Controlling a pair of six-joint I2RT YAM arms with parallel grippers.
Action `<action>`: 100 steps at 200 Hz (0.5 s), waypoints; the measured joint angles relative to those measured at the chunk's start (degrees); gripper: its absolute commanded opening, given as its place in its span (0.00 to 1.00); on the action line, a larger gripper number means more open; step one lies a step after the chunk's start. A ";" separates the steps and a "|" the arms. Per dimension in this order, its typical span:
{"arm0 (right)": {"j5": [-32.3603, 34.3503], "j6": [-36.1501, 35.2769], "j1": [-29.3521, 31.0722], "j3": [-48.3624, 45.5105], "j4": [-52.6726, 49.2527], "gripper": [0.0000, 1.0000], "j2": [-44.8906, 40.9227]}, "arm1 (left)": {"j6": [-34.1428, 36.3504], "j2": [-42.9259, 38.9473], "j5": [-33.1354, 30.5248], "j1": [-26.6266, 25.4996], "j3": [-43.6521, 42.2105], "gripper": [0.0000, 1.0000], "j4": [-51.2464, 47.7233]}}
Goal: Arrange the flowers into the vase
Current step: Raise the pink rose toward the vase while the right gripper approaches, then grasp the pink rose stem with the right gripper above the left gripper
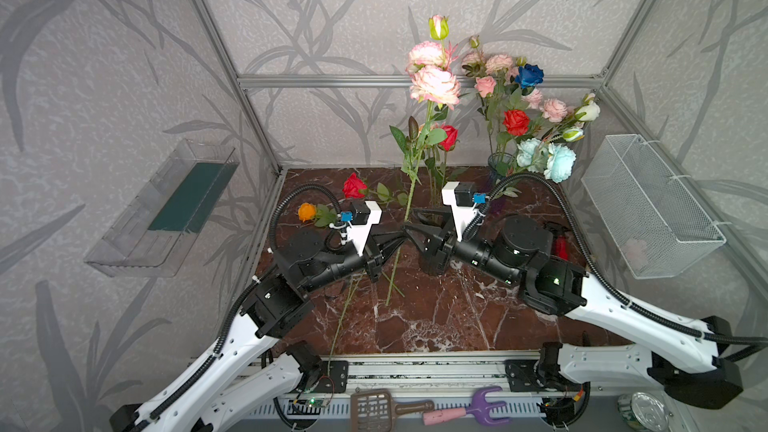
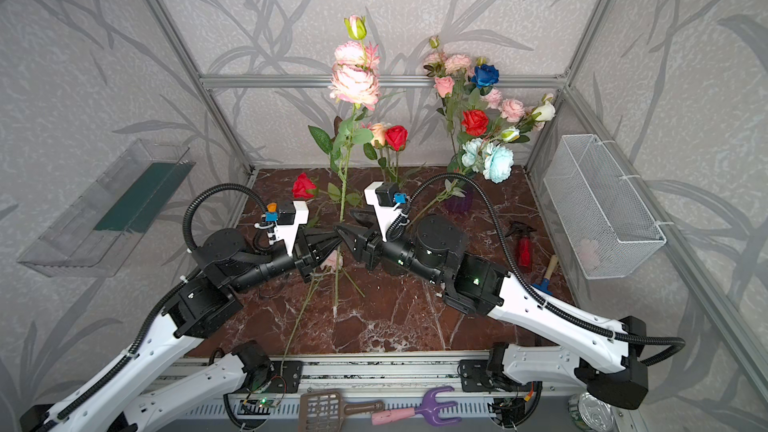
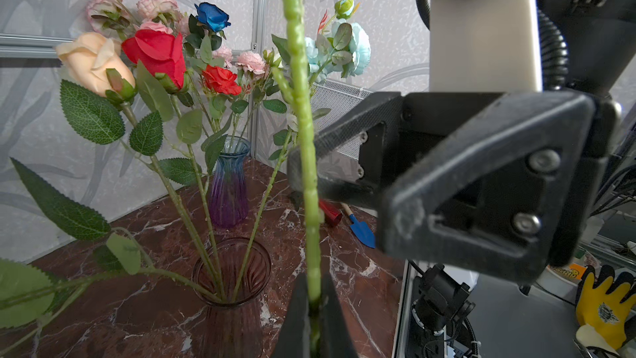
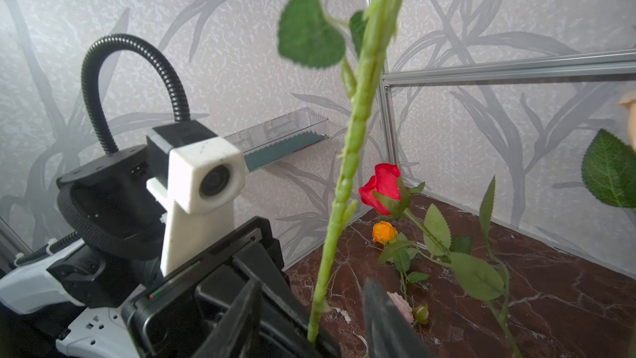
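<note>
A tall pink peony (image 1: 434, 83) stands upright on a long green stem (image 3: 303, 115). My left gripper (image 1: 401, 236) is shut on that stem low down; in the left wrist view the left gripper (image 3: 314, 299) pinches it. My right gripper (image 1: 411, 222) faces it, open, and in the right wrist view the right gripper (image 4: 313, 284) has the stem (image 4: 344, 173) between its spread jaws. A dark ribbed vase (image 3: 230, 270) holds a peach and a red rose. A blue-purple vase (image 3: 229, 184) behind holds several flowers. A red rose (image 1: 354, 185) and an orange rose (image 1: 306, 211) lie on the table.
A wire basket (image 1: 648, 205) hangs on the right wall and a clear tray (image 1: 162, 205) on the left wall. A red spray bottle (image 1: 559, 243) and a blue trowel (image 2: 544, 280) lie at the right. A small pink flower (image 4: 401, 304) lies below the grippers.
</note>
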 measured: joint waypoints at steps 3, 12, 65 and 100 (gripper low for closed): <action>0.39 -0.02 0.00 0.35 0.09 0.43 0.22 | 0.00 0.00 0.04 0.00 -0.04 0.00 0.09; 0.79 0.15 0.00 1.42 0.42 0.41 0.76 | 0.00 -0.07 0.17 0.00 -0.26 0.00 0.31; 0.87 0.90 0.00 6.71 1.01 0.14 4.70 | 0.11 -1.16 0.66 -0.02 -0.59 0.00 0.94; 0.44 1.53 0.00 7.30 1.20 0.04 5.73 | 0.11 -1.86 0.50 0.00 -1.05 0.00 0.92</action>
